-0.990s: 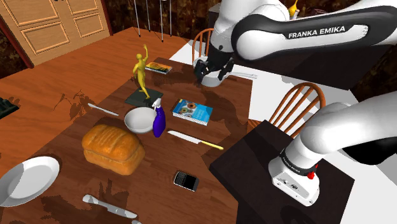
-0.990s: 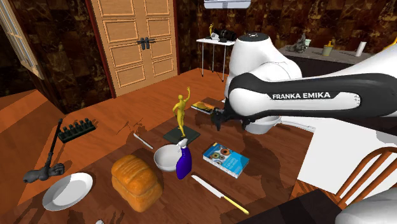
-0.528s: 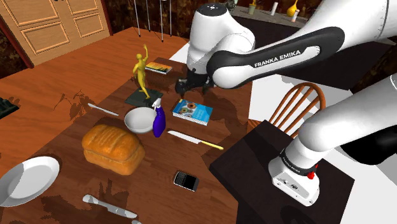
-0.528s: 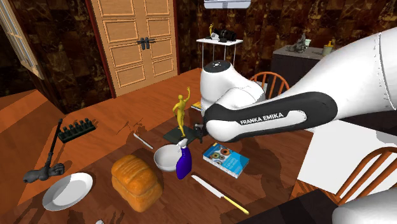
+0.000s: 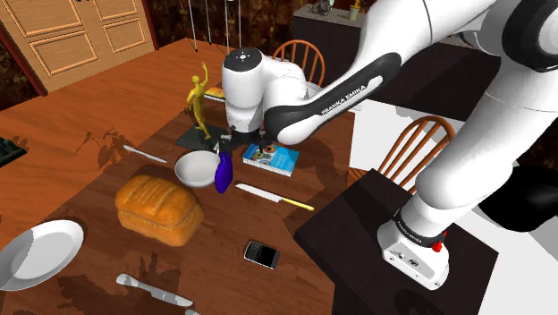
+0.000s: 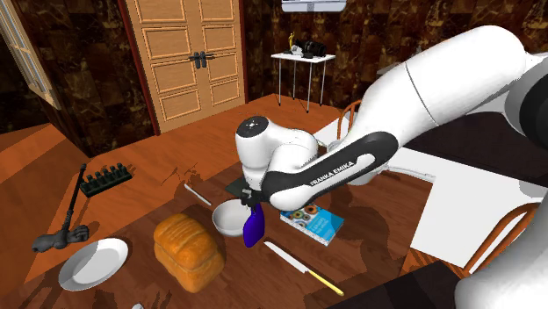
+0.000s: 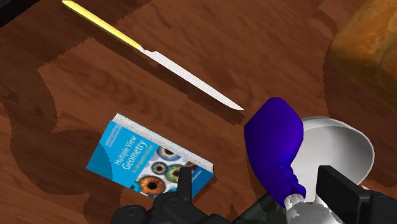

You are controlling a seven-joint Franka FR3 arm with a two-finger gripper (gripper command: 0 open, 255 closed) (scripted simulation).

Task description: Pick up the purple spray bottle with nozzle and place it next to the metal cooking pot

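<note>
Upright about the middle of the dark wooden table [image 5: 215, 268], the purple spray bottle [image 5: 222, 173] with a white nozzle, just beside a round white bowl [image 5: 193, 167] on the shoulder view's left. Directly above the bottle, the all-black gripper [image 5: 241, 145], pointing down. Fingers [image 7: 185, 184] apart, one on each side of the bottle's neck, neither seen touching it. Past the bottle toward the table's far edge, a blue book [image 5: 271, 157] with eyes on its cover, lying flat. Toward the edge by the stand, a long knife with a yellow handle [image 5: 273, 196], flat on the wood, near the bottle's base. Toward the near edge, a golden-brown bread loaf [image 5: 159, 208] close to the bowl, and a black phone [image 5: 261, 254] well apart from it. Farther off toward the far edge, a yellow figurine [image 5: 197, 103] on a dark slab, one arm raised.
</note>
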